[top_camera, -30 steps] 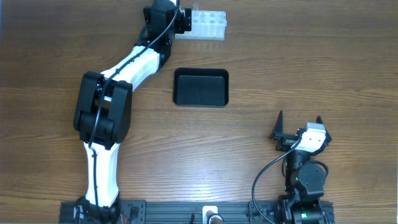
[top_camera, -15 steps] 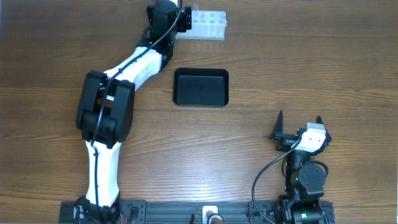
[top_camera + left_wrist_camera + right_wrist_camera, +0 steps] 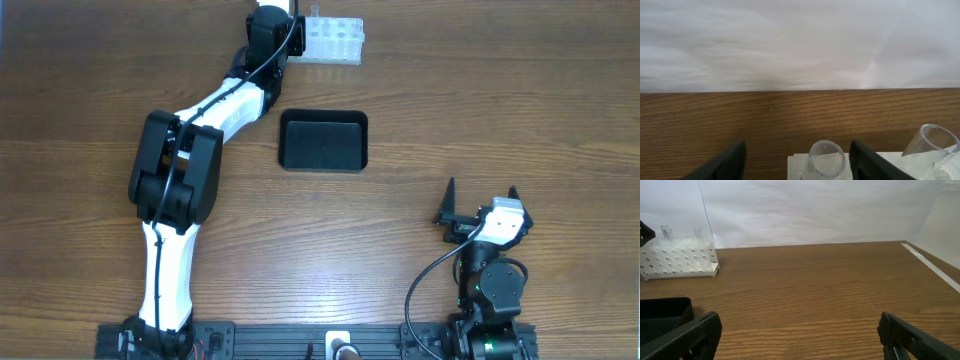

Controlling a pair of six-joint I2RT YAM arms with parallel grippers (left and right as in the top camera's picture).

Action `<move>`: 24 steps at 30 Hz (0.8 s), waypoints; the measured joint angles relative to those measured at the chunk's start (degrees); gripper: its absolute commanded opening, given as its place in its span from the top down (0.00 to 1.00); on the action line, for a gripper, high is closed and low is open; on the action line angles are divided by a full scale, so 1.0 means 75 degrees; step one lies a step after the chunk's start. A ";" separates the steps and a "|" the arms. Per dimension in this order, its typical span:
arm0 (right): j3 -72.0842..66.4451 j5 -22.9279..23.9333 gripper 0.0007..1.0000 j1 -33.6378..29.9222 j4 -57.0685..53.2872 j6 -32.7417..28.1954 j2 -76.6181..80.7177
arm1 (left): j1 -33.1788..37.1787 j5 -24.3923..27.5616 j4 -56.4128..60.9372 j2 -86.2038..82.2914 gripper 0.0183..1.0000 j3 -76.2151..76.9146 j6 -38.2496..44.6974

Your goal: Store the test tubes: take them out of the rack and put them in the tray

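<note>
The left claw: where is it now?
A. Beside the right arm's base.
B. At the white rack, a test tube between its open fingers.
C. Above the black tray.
B: in the left wrist view the left claw stands open, a test tube in the white rack between its fingers; the black tray lies apart.

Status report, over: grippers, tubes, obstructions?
Left gripper open around a tube in the rack. Right gripper open, holding nothing. Tray empty. Nothing between rack and tray.

White perforated rack point(image 3: 335, 42); clear test tubes point(image 3: 826, 157) upright in it; black rectangular tray point(image 3: 323, 141) nearby, apart from rack.
</note>
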 measured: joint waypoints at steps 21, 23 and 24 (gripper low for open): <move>0.0000 0.0000 0.01 0.0000 0.0000 0.0003 0.0000 | -0.0085 0.0000 0.0026 0.0000 0.77 0.0012 0.0003; 0.0000 0.0000 0.01 0.0000 0.0000 0.0009 0.0000 | -0.0093 0.0000 0.0026 0.0000 0.79 0.0012 0.0003; 0.0000 0.0000 0.01 0.0000 0.0000 0.0009 0.0000 | -0.0093 0.0000 0.0026 0.0000 0.79 0.0012 0.0003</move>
